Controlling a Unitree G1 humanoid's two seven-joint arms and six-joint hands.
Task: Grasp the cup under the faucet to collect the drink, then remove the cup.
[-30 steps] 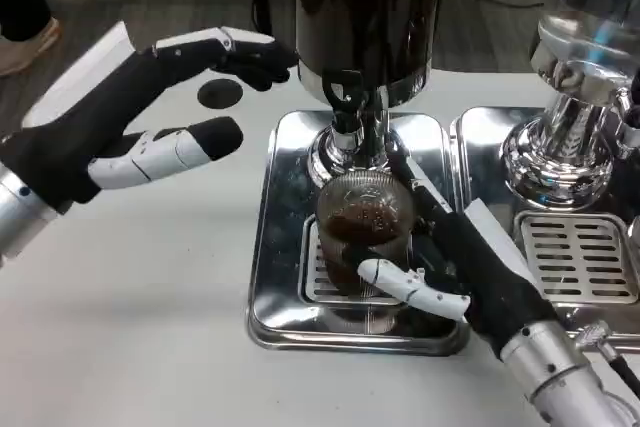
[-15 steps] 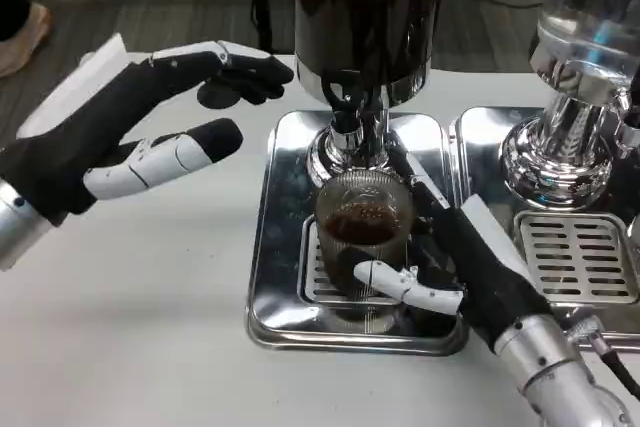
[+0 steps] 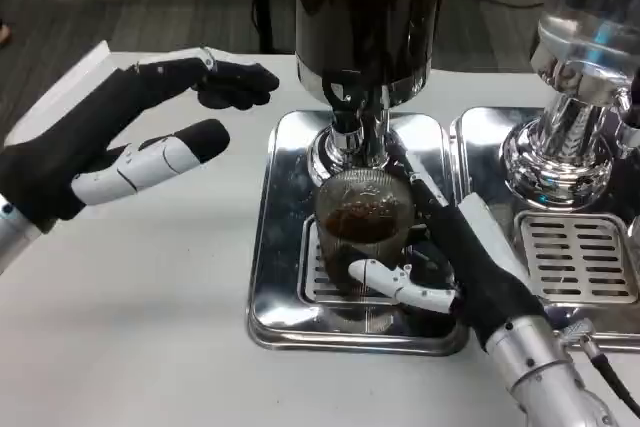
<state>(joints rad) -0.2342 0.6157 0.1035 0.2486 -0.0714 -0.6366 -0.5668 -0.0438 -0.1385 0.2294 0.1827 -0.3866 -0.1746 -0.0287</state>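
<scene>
The right hand is closing around the cup, wrapping it from the cup's right side: a white finger is curling across the near wall of the cup while the black fingers are reaching along its far side. The cup is sitting upright inside that hand's fingers, just left of the palm, on the grille of the drip tray. It is holding dark drink that is reaching partway up its clear, ribbed wall. The faucet is hanging directly above the cup's mouth, beyond the right hand's fingertips, under the dark tank of the dispenser. Whether liquid is running at this instant cannot be told.

The left hand is hovering released above the white table, fingers spread and holding nothing, well apart from the cup, which is lying to its right and nearer the robot. Its upper fingers are pointing toward the dispenser's tank.

A second dispenser is standing on its own tray beyond the right hand, to that hand's right.
</scene>
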